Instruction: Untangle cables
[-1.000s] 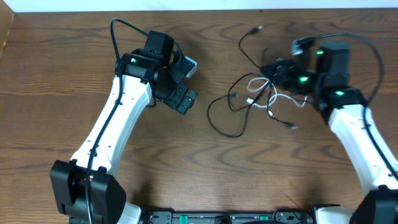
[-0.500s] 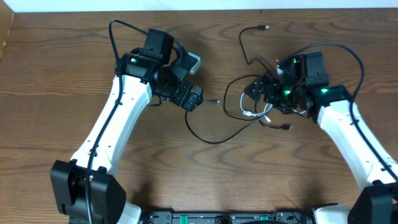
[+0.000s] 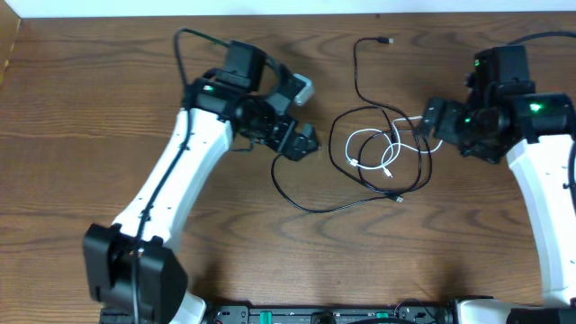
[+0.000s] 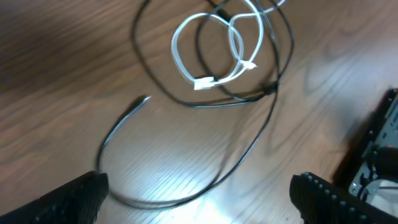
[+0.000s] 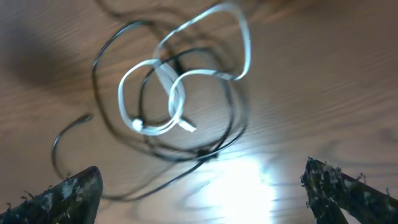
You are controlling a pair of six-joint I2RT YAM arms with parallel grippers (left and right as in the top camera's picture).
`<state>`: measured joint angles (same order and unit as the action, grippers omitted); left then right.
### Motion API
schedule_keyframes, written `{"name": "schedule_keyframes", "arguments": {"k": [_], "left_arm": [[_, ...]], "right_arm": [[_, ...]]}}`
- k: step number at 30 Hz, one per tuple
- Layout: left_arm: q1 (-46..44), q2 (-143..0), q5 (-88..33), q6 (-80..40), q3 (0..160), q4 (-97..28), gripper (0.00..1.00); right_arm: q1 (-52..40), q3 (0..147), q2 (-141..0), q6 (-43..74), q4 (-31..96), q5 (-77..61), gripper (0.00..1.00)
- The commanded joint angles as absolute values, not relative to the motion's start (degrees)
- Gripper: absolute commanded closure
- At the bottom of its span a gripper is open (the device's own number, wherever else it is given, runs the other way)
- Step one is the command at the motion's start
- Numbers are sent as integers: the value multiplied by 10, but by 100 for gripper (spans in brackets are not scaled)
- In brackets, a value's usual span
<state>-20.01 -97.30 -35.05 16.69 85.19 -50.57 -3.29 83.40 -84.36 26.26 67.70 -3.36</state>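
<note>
Brown wood-grain desk holds the white cable, coiled inside loops of the black cable, lying tangled between the arms, while the left end effector and right end effector hover spread wide and empty, the left moving toward the cables and the right drawing back from them.

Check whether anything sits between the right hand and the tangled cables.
Nothing visible. The right hand hangs open above the tangle; only air lies between it and the white cable and black cable.
</note>
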Motion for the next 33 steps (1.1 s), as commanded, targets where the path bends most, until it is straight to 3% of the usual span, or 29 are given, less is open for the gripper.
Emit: {"name": "schedule_keyframes", "arguments": {"k": [1, 7, 18, 22, 29, 33], "left_arm": [[-248, -1007, -369, 120, 853, -465, 3], [-316, -1042, -362, 72, 853, -354, 5], [-410, -1167, -227, -90, 853, -132, 13], [-427, -1196, -226, -109, 853, -93, 24], [-457, -1235, -115, -143, 853, -45, 27], [-468, -1260, -109, -150, 853, -13, 33]], "right_arm": [[12, 839, -843, 251, 677, 2, 1], [48, 839, -843, 218, 682, -25, 4], [52, 839, -843, 218, 685, -25, 4], [52, 839, -843, 218, 686, -25, 4], [52, 839, -843, 215, 689, -25, 4], [52, 839, -843, 205, 693, -25, 4]]}}
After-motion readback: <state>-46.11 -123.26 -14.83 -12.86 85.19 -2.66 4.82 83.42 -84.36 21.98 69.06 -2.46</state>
